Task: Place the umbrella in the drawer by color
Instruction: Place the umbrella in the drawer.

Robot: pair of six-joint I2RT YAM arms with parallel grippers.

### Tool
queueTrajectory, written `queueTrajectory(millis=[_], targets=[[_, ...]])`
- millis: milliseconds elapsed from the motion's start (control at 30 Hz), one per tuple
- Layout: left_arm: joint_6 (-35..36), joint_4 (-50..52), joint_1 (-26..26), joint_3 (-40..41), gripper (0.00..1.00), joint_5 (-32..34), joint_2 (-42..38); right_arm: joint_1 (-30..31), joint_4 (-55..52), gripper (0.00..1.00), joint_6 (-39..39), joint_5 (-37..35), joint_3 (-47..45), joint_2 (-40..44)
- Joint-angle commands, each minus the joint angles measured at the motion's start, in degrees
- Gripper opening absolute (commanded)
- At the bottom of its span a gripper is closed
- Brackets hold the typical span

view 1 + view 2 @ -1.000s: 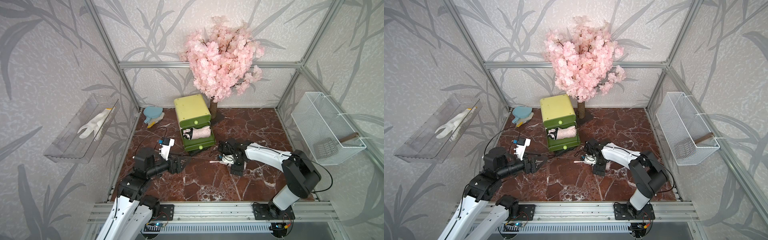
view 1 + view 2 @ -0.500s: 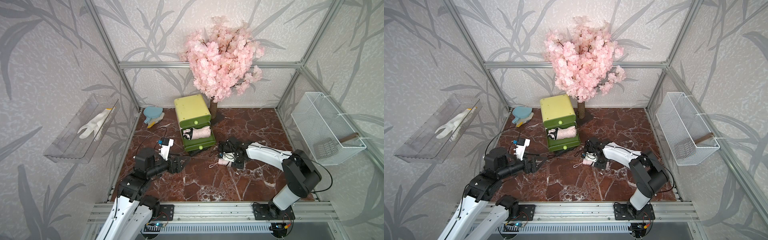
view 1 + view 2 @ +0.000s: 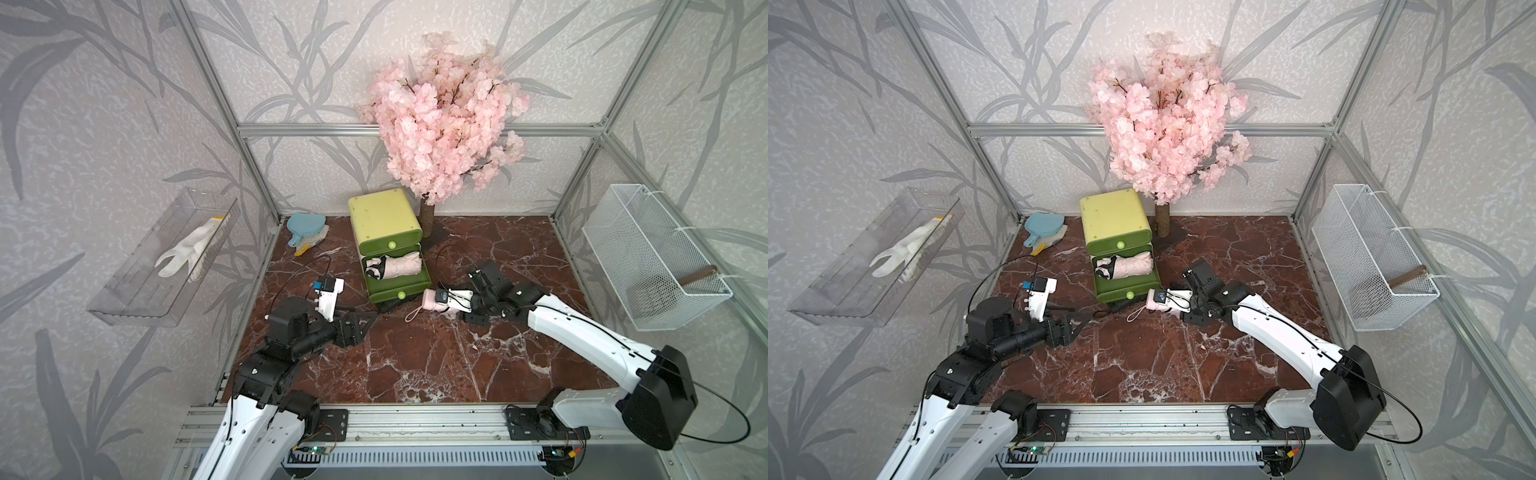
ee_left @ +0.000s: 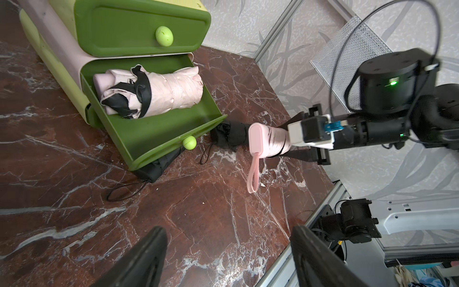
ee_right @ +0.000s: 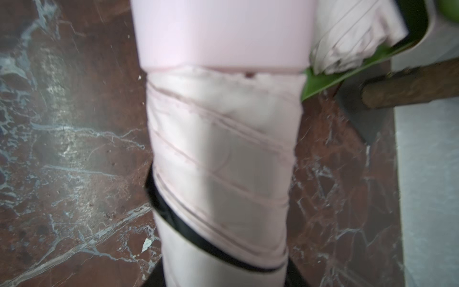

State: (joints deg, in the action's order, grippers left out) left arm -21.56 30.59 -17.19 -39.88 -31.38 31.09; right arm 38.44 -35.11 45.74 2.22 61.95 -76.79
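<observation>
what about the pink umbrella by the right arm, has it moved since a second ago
Yes. The pink umbrella has shifted toward the green drawer unit; its handle end is now close to the open drawer.

Pink umbrella [image 4: 269,141], green drawer [image 4: 161,126]

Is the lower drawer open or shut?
Open: the lower drawer is pulled out past the upper drawer, with a folded umbrella lying inside.
</observation>
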Motion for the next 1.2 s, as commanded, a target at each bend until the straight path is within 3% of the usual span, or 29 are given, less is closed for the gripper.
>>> queueTrajectory(millis=[0, 333, 667, 767, 900, 1167], targets=[[0.9, 1.2, -0.2, -1.3, 0.82, 2.1, -0.7, 1.1, 4.8, 0.36, 6.2, 1.6, 9.7, -5.0], [1.1, 2.1, -0.6, -1.6, 0.82, 4.5, -1.2, 1.5, -5.1, 0.38, 16.3, 2.0, 37.8, -28.4], [1.4, 3.0, -0.6, -1.8, 0.82, 6.5, -1.4, 3.8, -11.2, 0.46, 18.4, 0.2, 49.3, -39.4], [1.4, 3.0, -0.6, -1.8, 0.82, 6.6, -1.5, 4.4, -14.0, 0.58, 17.7, -0.8, 51.9, -41.2], [1.4, 3.1, -0.6, -1.8, 0.82, 6.6, -1.4, 4.8, -17.8, 0.86, 16.7, -1.4, 54.7, -42.1], [1.3, 3.3, -0.6, -2.0, 0.82, 7.4, -1.5, 5.0, -17.1, 0.90, 12.6, -2.9, 54.4, -37.5]])
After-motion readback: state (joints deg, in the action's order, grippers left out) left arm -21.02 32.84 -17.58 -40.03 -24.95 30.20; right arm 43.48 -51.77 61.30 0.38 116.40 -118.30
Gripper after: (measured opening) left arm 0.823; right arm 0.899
